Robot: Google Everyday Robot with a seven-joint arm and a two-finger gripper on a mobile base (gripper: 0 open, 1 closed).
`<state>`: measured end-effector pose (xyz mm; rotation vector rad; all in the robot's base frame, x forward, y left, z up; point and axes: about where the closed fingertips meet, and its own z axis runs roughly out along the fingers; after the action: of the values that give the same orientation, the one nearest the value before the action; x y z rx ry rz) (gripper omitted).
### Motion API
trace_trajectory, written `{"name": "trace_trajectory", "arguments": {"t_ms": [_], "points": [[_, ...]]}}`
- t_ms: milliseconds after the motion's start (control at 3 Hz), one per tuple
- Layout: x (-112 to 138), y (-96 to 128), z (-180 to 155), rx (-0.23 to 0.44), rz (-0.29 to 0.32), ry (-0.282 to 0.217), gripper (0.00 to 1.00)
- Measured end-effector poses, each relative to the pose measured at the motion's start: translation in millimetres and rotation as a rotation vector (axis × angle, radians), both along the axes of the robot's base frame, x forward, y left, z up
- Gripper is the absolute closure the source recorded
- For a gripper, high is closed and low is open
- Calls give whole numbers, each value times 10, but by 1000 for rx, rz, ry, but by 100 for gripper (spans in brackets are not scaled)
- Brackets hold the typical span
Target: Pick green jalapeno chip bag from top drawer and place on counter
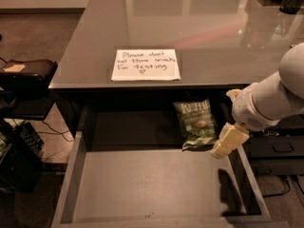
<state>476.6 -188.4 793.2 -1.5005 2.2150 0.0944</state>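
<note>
Gripper beside chip bag, over top drawer

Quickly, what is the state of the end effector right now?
End effector: low over the top drawer, just right of the green jalapeno chip bag; fully open.

Claw angled down, right side

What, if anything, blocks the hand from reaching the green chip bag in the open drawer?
Likely nothing, so yes: the hand hangs close beside the green jalapeno chip bag, over the open top drawer, and nothing lies between them.
</note>
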Motion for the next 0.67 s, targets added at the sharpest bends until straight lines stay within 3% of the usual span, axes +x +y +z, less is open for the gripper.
{"name": "trace_trajectory", "arguments": {"t_ms": [333, 667], "points": [[-33, -247, -366, 11, -116, 12, 0], [167, -359, -600, 44, -221, -60, 0]]}}
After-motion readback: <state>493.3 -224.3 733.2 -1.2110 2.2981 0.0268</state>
